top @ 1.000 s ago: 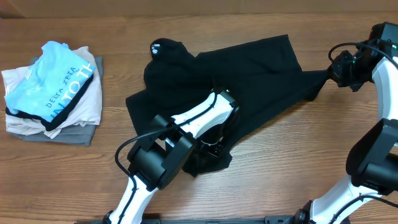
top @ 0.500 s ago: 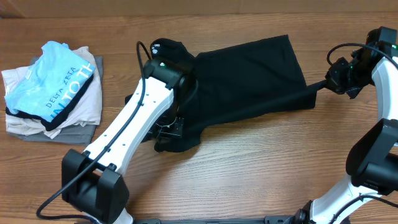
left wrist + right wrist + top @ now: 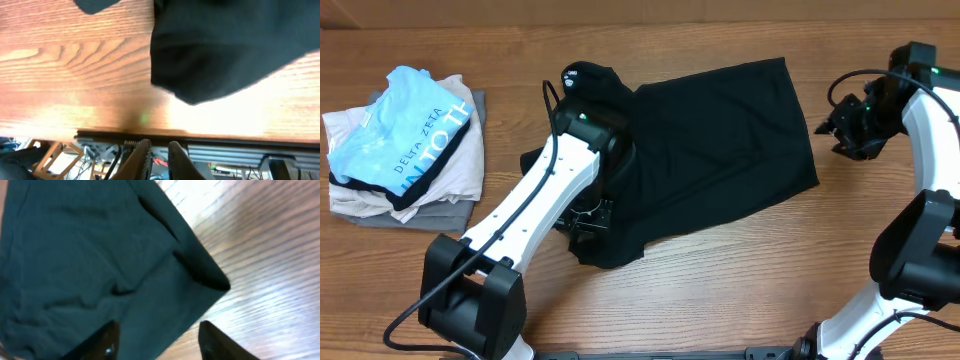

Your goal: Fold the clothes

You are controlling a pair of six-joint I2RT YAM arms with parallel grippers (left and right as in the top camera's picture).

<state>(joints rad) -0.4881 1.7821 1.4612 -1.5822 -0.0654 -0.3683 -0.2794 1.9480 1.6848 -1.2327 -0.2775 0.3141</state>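
The clothes are one black shirt (image 3: 720, 130) spread flat across the middle of the wooden table (image 3: 750, 300), with its white neck label (image 3: 570, 77) at the far left end. My left gripper (image 3: 588, 218) hangs over the shirt's near left part. In the left wrist view the left gripper (image 3: 159, 159) shows only a narrow gap with nothing in it, and the shirt (image 3: 220, 55) lies apart from it. My right gripper (image 3: 842, 130) sits just off the shirt's right edge. Seen from the right wrist, that gripper (image 3: 159, 340) stands wide open above the shirt's corner (image 3: 90, 255) and holds nothing.
A pile of folded garments (image 3: 405, 150) topped by a light-blue lettered shirt lies at the far left. The table's front edge (image 3: 200, 134) runs just beyond my left fingers. Bare wood (image 3: 270, 280) shows to the right of the shirt.
My left arm swung left over the shirt and let its edge go. My right gripper opened and dropped the stretched sleeve, which now lies flat, and it moved slightly left and toward the front.
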